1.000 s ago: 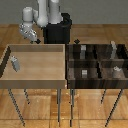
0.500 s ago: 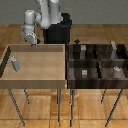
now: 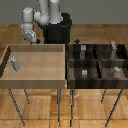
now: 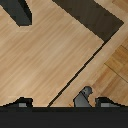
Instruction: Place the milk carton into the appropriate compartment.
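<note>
Overhead, the gripper point(image 3: 33, 42) is hovering above the far rim of the light wooden tray point(image 3: 35, 82), approaching for a pick. Its fingers point(image 4: 20, 103) are standing apart in the wrist view, holding nothing. The milk carton point(image 3: 15, 62) is standing upright inside the tray, well below and to one side of the fingertips, near the wall at the exterior view's left. Next, it seems, the arm needs to descend and straddle the carton before carrying it to the dark compartment bin point(image 3: 97, 62). No readable writing or brand is showing anywhere.

Arm raised, bent forward; tool point(image 3: 33, 42) pointing down, holding nothing, fingers spread.
</note>
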Controlling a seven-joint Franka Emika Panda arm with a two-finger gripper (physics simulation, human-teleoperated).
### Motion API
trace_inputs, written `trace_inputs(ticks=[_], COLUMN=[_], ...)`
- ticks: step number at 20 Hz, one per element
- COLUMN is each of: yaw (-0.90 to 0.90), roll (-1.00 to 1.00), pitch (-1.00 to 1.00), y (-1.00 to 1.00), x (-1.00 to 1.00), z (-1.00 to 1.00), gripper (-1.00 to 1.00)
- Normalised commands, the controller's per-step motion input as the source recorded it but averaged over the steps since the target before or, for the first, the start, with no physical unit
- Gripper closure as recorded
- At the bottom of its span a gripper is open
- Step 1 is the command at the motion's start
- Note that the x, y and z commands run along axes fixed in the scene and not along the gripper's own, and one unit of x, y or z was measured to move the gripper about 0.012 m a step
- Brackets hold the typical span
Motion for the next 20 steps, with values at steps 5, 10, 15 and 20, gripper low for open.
trace_inputs(ticks=[5,10,15,20], yaw=[0.00,0.00,0.00,0.00], roll=[0.00,0.00,0.00,0.00], pitch=[0.00,0.00,0.00,0.00], y=[0.00,-0.27,0.00,0.00], x=[1.00,0.60,0.00,0.60], z=[0.00,0.00,0.00,0.00], gripper=[-1.00,-1.00,-1.00,-1.00])
